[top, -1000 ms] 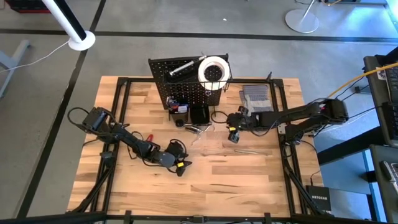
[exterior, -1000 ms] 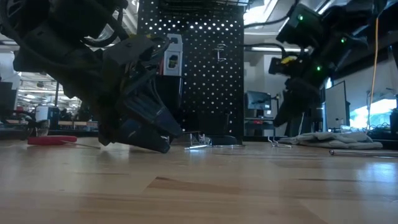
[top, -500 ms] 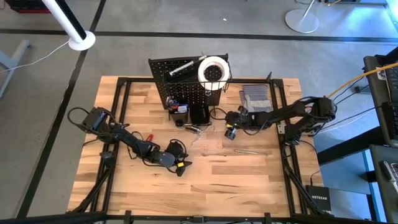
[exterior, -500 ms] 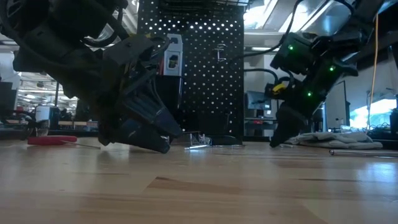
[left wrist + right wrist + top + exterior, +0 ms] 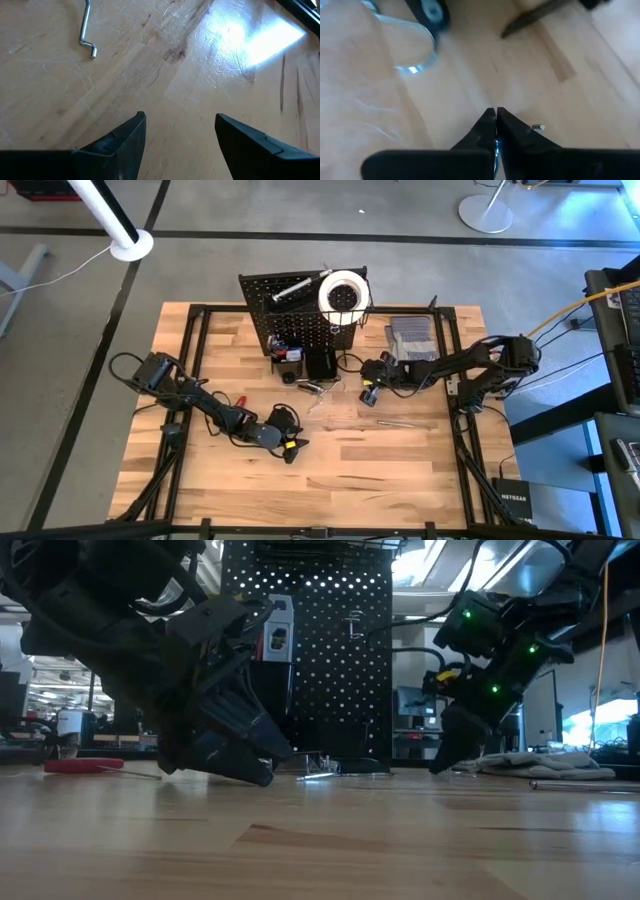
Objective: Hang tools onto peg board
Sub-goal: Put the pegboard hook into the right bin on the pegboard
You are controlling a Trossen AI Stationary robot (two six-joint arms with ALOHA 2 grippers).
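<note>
Peg board (image 5: pixel 300 315) upright at the table's (image 5: pixel 400 470) far edge — white tape roll (image 5: pixel 343 292) and a silver metal tool (image 5: pixel 292 288) up on it, small bins (image 5: pixel 290 366) at its foot holding something red and dark, too small to name. In front of the board: right gripper (image 5: pixel 367 393) low over the wood, fingers pressed together, nothing visibly held. Farther out from the board — left gripper (image 5: pixel 291 448), fingers spread, empty; red-handled screwdriver (image 5: pixel 236 400) lying beside that arm.

overhead and table-level views share the peg board (image 5: pixel 300 315); wrist cameras hug tabletop.
</note>
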